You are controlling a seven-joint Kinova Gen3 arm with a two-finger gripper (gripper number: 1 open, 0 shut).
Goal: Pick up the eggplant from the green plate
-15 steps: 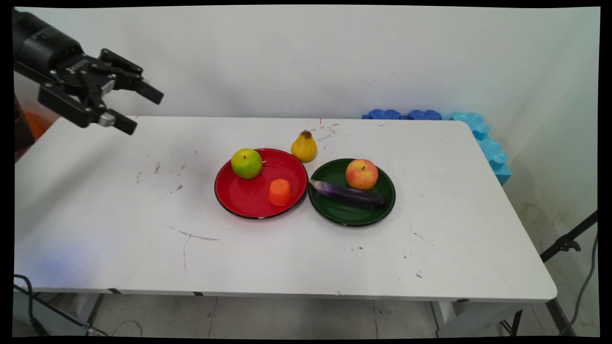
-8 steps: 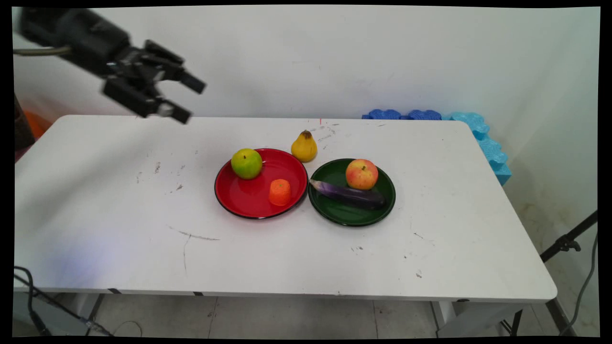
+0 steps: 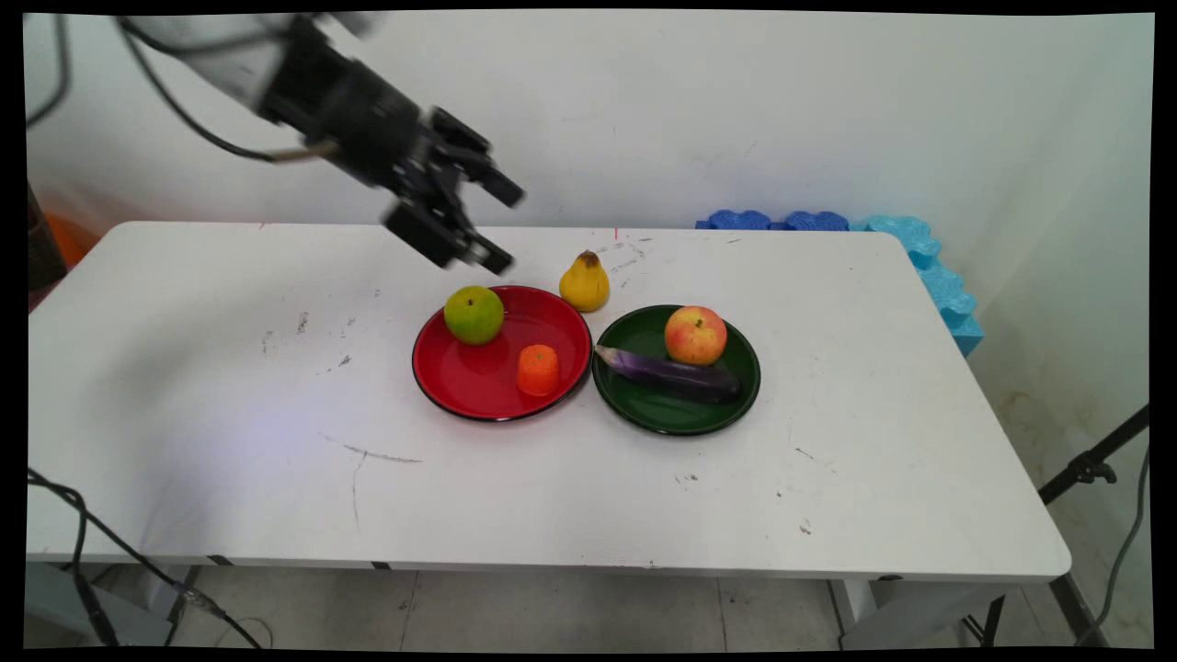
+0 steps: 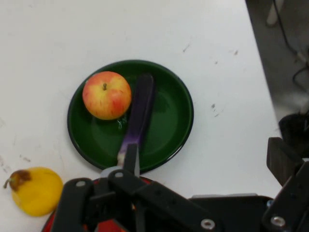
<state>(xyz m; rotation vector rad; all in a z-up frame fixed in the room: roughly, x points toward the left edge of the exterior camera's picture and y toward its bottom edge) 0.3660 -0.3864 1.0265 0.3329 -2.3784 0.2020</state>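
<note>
My gripper [image 3: 507, 230] hangs open and holds nothing, above the table's back part, just above and behind the red plate [image 3: 478, 391]. That plate carries a green apple [image 3: 474, 314] and a small orange piece [image 3: 538, 370]. A yellow pear [image 3: 585, 282] stands on the table right of the gripper. The green plate [image 3: 662, 416] holds a red-yellow apple [image 3: 695, 335] and a purple eggplant [image 3: 671, 372]. The hand view looks down on the green plate [image 4: 169, 130] with the apple [image 4: 106, 95] and eggplant [image 4: 140, 108]; the pear [image 4: 34, 191] lies at lower left.
Blue foam pieces [image 3: 919, 246] lie along the table's far right corner. A black stand [image 3: 1094, 464] leans beside the table's right end. Cables [image 3: 83, 533] hang at the near left corner. White table [image 3: 230, 414] spreads wide to the plates' left and in front.
The gripper has swung from the far left edge rightward across the table's back, dropping a little, to just behind the red plate. It stays open. The fruit and plates have not moved.
</note>
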